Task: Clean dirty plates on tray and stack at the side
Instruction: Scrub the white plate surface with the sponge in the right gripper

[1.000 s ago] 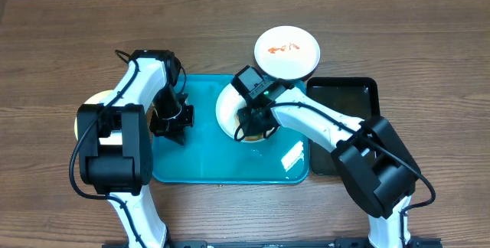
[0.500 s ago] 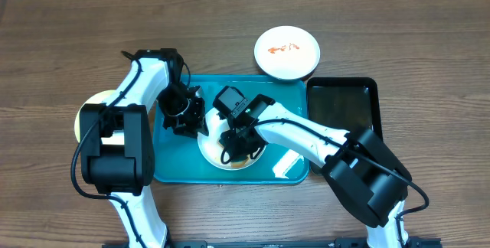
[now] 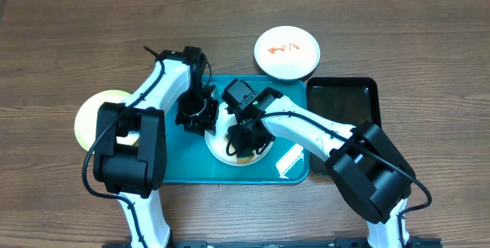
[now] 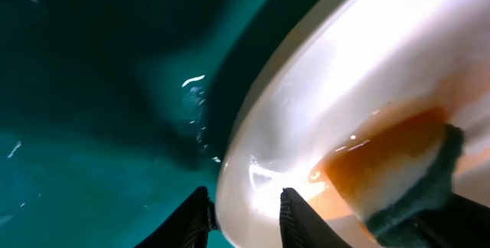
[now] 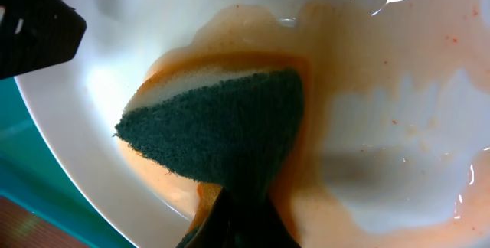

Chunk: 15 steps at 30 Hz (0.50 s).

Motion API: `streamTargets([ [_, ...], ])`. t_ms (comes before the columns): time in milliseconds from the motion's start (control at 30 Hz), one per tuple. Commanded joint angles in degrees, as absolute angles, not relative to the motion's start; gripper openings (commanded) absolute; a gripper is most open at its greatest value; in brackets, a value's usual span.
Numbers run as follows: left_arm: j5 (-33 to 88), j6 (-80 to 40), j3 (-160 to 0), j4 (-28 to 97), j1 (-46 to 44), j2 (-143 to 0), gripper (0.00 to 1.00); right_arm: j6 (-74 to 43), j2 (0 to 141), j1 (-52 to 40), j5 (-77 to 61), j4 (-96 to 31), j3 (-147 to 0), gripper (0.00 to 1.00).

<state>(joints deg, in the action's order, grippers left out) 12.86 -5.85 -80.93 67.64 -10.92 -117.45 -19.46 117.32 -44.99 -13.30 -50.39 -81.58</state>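
Center of the table (image 3: 61, 41), toward the near edge: the tray (image 3: 180, 164), glossy teal, catching the light. Near its middle lies the smeared white plate (image 3: 217, 148), and both arms are right on it. The left gripper (image 4: 245, 217) is closing on the plate's rim, one finger outside, one inside, the gap still wider than the rim. The right gripper (image 5: 233, 221) is clamped on a sponge (image 5: 222, 129), dark green scrub face up over a pale layer, pressed into the plate. Look at that surface: a thin orange sauce wash (image 5: 367, 41) spread wide across the wet white, thickest right around the sponge, with cleaner glossy patches showing beside it.

Toward the far edge, off the tray's far right corner, sits the far white plate (image 3: 287, 53), a small orange-red smear in its middle. Toward the left edge, on bare wood beside the tray, the yellow plate (image 3: 92, 114), partly covered by the left arm. A black tray (image 3: 344, 99) sits just beside the teal one on its right.
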Motion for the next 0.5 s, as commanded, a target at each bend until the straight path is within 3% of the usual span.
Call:
streamTargets([
  [0, 9.7, -7.8, -80.4, 68.1, -11.4, -116.5, 0.31, -19.5, 117.8, -45.3, -13.6, -50.4, -80.8, 0.04],
  [267, 10.1, -10.5, -78.3, 65.0, -11.9, -116.5, 0.27, -19.5, 117.8, -45.3, -13.6, -51.4, -80.8, 0.04],
  [467, 11.6, -10.7, -76.7, 63.1, -13.1, -116.5, 0.04, -19.5, 117.8, -45.3, -13.6, -51.6, -80.8, 0.04],
])
